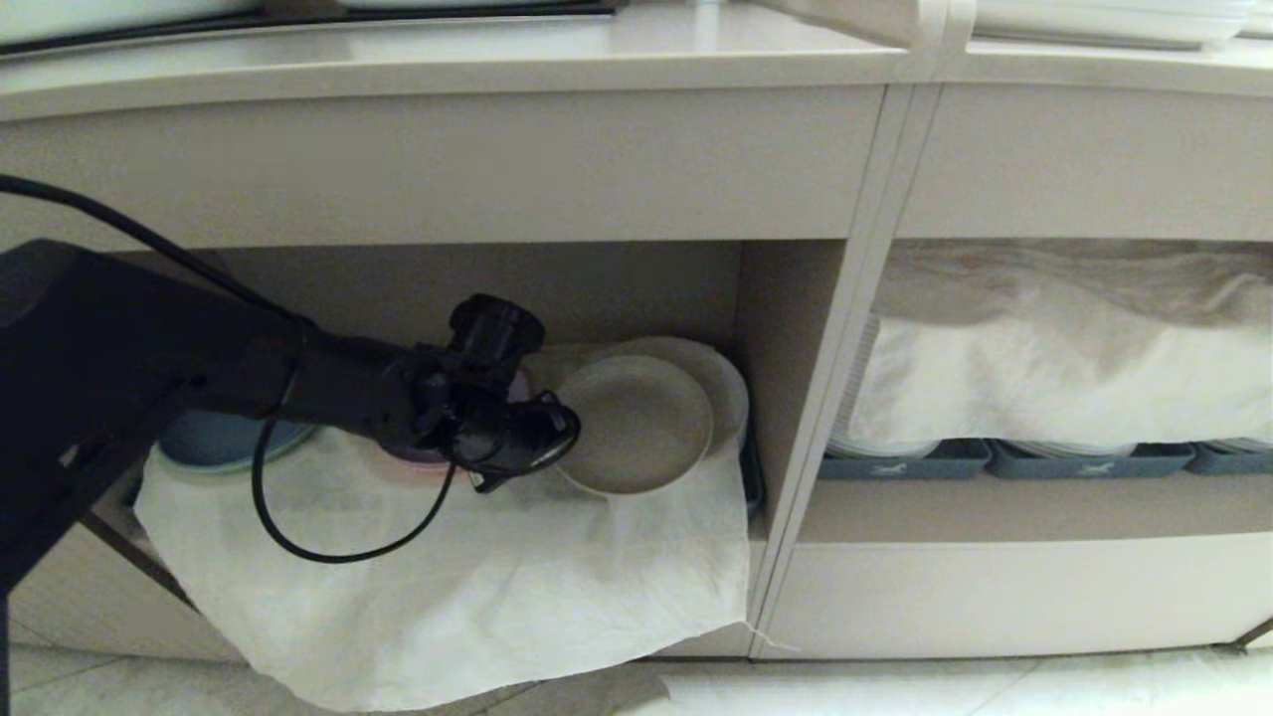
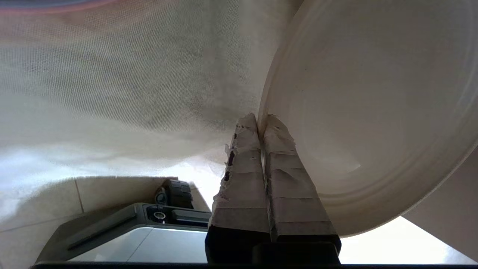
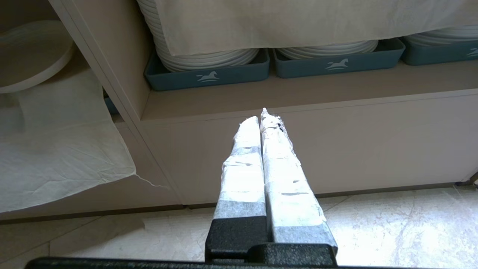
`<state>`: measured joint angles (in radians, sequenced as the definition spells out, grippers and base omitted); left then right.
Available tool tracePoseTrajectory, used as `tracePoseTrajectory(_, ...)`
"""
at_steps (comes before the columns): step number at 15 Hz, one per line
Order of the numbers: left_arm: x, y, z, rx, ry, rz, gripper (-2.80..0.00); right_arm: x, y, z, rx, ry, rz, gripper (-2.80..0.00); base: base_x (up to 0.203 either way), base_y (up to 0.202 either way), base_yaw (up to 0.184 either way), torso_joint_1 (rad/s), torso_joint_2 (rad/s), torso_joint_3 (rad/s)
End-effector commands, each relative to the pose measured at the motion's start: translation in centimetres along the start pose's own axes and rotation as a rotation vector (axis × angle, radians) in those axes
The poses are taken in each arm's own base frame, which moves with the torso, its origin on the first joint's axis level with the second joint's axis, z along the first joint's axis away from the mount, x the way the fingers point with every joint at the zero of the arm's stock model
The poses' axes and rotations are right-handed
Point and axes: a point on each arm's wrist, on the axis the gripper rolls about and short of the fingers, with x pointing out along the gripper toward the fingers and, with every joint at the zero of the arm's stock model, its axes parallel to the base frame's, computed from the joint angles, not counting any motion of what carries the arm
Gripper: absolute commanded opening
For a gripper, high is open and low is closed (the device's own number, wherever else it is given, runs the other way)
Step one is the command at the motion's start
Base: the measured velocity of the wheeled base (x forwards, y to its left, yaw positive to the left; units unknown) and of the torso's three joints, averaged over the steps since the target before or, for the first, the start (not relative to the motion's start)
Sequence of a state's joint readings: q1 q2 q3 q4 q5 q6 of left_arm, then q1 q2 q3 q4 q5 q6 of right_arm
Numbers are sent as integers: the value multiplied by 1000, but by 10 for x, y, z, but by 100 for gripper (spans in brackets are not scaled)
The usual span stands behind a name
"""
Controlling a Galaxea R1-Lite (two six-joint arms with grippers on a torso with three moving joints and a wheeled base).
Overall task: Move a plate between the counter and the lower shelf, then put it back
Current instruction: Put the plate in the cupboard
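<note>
**A:** Start on the left. What is your left claw [image 1: 557,438] doing?

**B:** It is clamped narrow on the near left rim of the plate [image 1: 636,426], with the fingertips [image 2: 274,129] pinching the edge. The plate hangs tilted at the mouth of the lower shelf [image 1: 786,378], above the white cloth [image 1: 477,587] that drapes over the shelf's front edge.

**A:** How do you expect the plate to handle?

**B:** Stiff and fairly light, I would judge, with a matte face that should not slide much between taped pads. It looks like ceramic or hard melamine, so I treat it as breakable. The low upright rim is the sensible place to hold it, and that is where I have it. Gripped at one edge only, it could swing or sag, so I would move slowly.

**A:** What else is in that bay?

**B:** A blue plate [image 1: 224,438] sits far left behind my arm, and another pale plate [image 1: 721,383] lies just behind the one I hold.

**A:** And further right?

**B:** The wider bay holds dark blue-grey trays [image 3: 209,76], each carrying a stack of glossy white plates [image 3: 203,59], with a second cloth [image 1: 1064,368] thrown over the stacks.

**A:** Your right claw [image 3: 263,119]?

**B:** Pressed together, holding nothing, hanging low before the cabinet front. The lower shelf is where the plate must go.
</note>
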<state>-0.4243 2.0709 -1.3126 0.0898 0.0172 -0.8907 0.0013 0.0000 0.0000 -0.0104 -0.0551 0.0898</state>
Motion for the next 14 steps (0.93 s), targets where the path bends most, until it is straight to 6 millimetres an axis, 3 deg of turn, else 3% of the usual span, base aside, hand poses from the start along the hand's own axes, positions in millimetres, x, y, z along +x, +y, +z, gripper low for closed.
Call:
tracePoseTrajectory(1, 2, -2, 0, -2, 0, -2, -280, 0, 0, 0, 1, 0, 0, -280, 0, 0, 0, 0, 0, 0)
tracePoseTrajectory(9, -1, -14, 3, 4, -19, -40, -280, 0, 0, 0, 1, 0, 0, -280, 0, 0, 0, 0, 0, 0)
tracePoseTrajectory(14, 7, -14, 1, 7, -10, -31, -280, 0, 0, 0, 1, 0, 0, -280, 0, 0, 0, 0, 0, 0)
